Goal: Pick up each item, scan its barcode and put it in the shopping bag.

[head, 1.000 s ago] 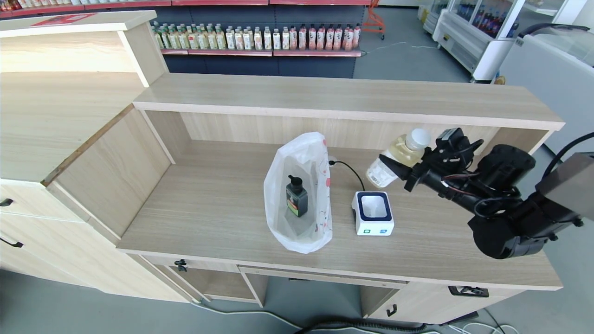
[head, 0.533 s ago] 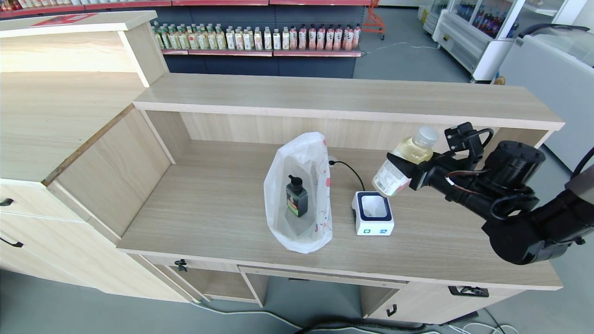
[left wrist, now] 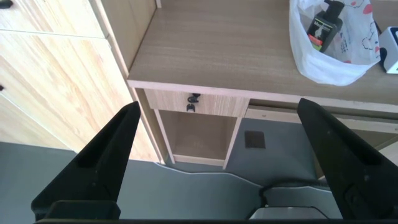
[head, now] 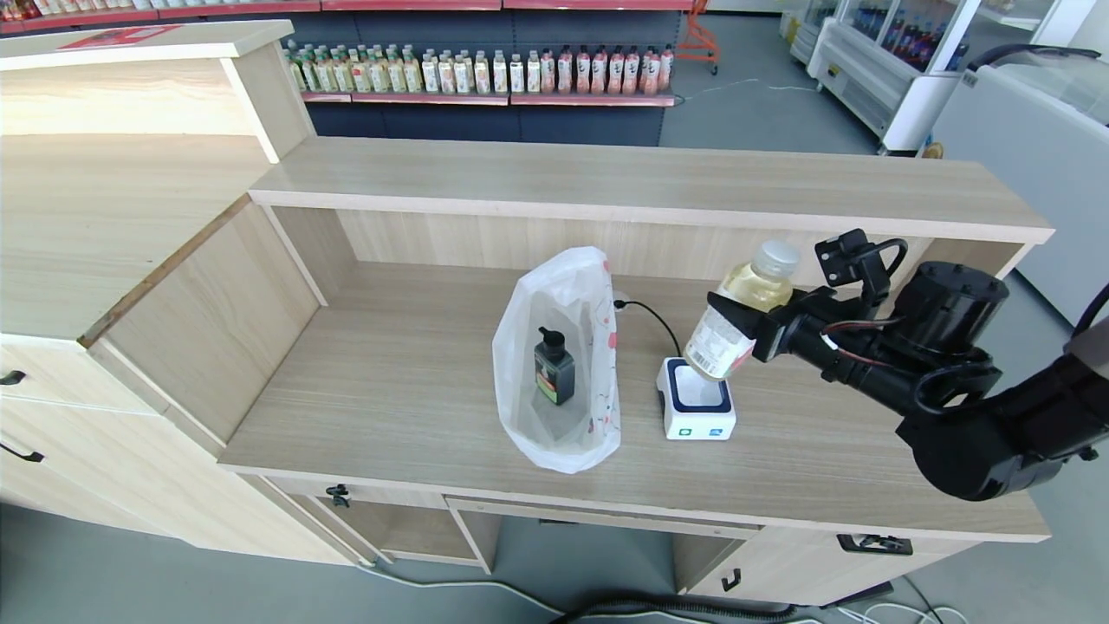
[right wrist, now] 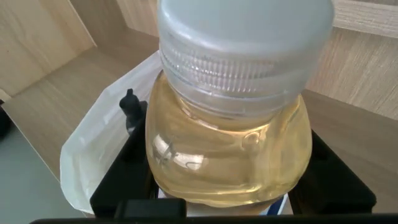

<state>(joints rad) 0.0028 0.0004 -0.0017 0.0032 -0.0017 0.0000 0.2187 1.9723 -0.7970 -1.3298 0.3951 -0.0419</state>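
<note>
A clear bottle [head: 735, 322] of pale yellow drink with a white cap hangs tilted just above the white scanner [head: 698, 414], its barcode label low and its base over the scanner's window. My right gripper [head: 747, 324] is shut on the bottle's shoulder; in the right wrist view the bottle [right wrist: 230, 130] sits between the black fingers [right wrist: 115, 190]. To the scanner's left the white shopping bag [head: 567, 290] stands open with a dark pump bottle [head: 554, 367] inside. My left gripper [left wrist: 224, 162] is open and holds nothing, raised in front of the counter's front edge.
The wooden counter [head: 416, 390] has a raised back shelf [head: 641, 186] close behind the bottle. A black cable [head: 648, 314] runs from the scanner to the back wall. A drawer handle [left wrist: 193, 102] sits under the counter edge.
My right gripper has moved the bottle only slightly, at about the same height. The bottle has turned so its base faces the scanner.
</note>
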